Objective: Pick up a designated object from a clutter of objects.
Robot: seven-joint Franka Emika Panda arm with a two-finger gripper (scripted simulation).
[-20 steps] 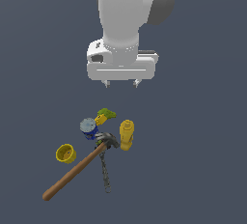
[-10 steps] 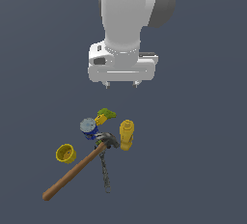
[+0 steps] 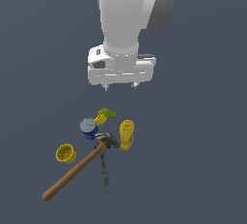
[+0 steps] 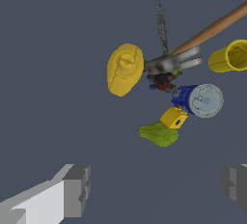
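The arm is hovering high above the clutter with its gripper (image 3: 120, 87) spread wide and holding nothing; in the wrist view the two grey fingers (image 4: 76, 189) are standing far apart. Going left to right across the pile below it: the yellow cup standing upright, the long wooden-handled hammer (image 3: 77, 168), the blue can with a grey top (image 3: 89, 127), the small yellow block (image 3: 101, 119), the olive-green lumpy pear-shaped object (image 3: 106, 114), the dark chain (image 3: 105, 169) and the yellow bottle (image 3: 127, 134). The green lump is lying nearest beneath the gripper, touching the yellow block. A good descent is probably centring over the lump, turning the fingers so neither lands on the block or the can, and closing only once low around it.
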